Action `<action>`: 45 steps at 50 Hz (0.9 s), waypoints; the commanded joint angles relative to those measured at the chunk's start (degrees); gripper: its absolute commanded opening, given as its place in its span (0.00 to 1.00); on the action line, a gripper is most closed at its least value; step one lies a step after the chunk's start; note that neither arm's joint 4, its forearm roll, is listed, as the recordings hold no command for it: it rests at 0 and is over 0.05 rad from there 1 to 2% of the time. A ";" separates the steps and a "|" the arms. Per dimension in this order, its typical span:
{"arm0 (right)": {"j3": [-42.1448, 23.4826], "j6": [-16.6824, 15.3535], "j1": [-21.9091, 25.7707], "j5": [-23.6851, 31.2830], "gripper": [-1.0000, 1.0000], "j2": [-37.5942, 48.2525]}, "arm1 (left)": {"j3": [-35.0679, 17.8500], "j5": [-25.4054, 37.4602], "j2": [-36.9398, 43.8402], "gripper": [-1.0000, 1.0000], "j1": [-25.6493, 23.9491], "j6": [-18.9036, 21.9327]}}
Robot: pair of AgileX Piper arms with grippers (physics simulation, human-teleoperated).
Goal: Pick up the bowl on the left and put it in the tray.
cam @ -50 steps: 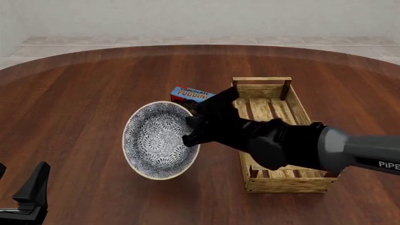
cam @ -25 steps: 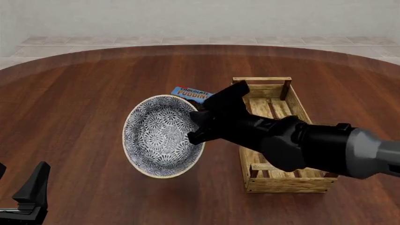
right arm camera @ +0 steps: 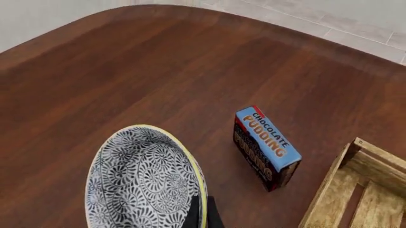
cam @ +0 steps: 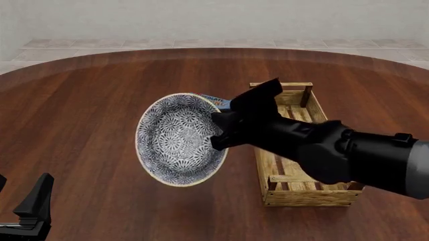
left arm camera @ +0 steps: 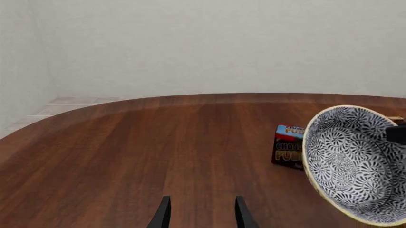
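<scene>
The bowl hangs tilted off the surface, its rim pinched by the right tool, with the tray just behind that tool. Judged risk: so thin an edge grip could let the bowl swing or slip, striking the pudding box. The right wrist view shows that box whole; the front view hides most of it. The left tool idles with its jaws apart.

Front view looks down from behind the arms – both wrist views, closer, share the bowl and pudding box
</scene>
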 commanded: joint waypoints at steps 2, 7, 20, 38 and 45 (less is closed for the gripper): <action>0.36 0.31 -0.51 1.13 0.00 -3.35 | 0.00 0.00 0.00 1.00 0.00 0.00; 0.58 0.68 -0.17 1.56 0.00 -4.53 | 0.00 0.00 0.00 1.00 0.00 0.00; 1.70 1.43 -1.38 2.03 0.00 -7.24 | 0.00 0.00 0.00 1.00 0.00 0.00; 2.66 1.84 -2.84 2.94 0.00 -10.94 | 0.00 0.00 0.00 1.00 0.00 0.00; 2.96 2.20 -3.51 3.37 0.00 -12.09 | 0.00 0.00 0.00 1.00 0.00 0.00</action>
